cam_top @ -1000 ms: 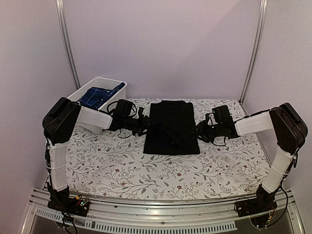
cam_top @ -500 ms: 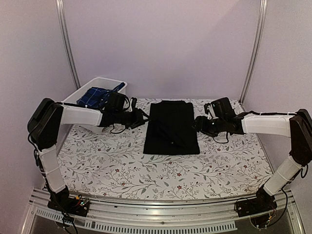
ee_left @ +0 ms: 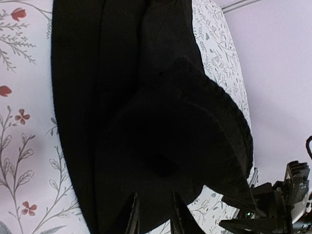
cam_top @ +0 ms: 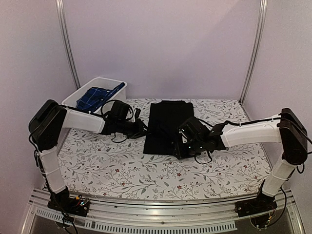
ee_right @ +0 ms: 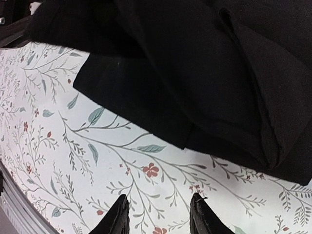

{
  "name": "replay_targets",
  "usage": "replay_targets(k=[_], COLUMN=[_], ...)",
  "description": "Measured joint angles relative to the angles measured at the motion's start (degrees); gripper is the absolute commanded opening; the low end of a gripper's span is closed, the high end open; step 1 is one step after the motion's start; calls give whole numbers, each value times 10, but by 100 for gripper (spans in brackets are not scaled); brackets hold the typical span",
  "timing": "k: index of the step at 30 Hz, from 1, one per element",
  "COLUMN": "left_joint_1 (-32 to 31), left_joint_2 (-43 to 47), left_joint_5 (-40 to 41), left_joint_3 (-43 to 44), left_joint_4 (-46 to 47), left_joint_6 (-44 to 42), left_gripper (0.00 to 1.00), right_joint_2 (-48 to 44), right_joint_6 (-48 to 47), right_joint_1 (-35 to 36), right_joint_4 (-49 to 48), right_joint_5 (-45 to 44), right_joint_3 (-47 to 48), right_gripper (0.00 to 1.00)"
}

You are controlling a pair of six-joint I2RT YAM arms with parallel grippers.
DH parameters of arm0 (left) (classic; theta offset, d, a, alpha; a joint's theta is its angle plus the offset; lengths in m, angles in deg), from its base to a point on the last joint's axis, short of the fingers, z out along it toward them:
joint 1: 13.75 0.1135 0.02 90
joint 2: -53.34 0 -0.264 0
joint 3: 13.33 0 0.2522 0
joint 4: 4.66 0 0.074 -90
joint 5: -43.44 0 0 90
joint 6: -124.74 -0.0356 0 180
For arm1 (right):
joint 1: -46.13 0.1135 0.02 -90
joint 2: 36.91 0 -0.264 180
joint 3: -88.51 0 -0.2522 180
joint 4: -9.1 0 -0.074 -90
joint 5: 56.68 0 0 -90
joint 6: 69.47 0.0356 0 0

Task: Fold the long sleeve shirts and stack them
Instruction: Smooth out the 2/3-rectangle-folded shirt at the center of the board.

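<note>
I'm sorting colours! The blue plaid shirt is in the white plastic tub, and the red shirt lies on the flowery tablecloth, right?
That's a black shirt on the flowery tablecloth, not red; the top external view shows it. The blue plaid shirt is in the white plastic tub.

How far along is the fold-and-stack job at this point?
Done: the black shirt lies folded into a rectangle on the table. In hand: both claws are at it, the left claw over its edge, the right claw open above the table just short of its hem; neither visibly grips it. Left: the plaid shirt sits bunched in the white tub, so nothing is stacked.
</note>
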Motion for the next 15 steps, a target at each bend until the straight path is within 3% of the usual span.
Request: replay_targets(k=[4,10,15], left_joint_1=[4,21,41], left_joint_2=[-42,-104,-116], left_joint_5=[-4,-10,-16], left_joint_3=[47,130,146], left_joint_4=[-1,-10,-12], left_joint_6=[-7,-44,-75], left_gripper=[25,35,44], right_joint_2=[54,129,210], right_joint_6=[5,-23,-67], right_joint_1=[-29,-118,-174], right_joint_4=[28,72,90], right_joint_5=[-23,-76,-112], right_joint_3=[64,208,334], right_gripper=[42,55,65])
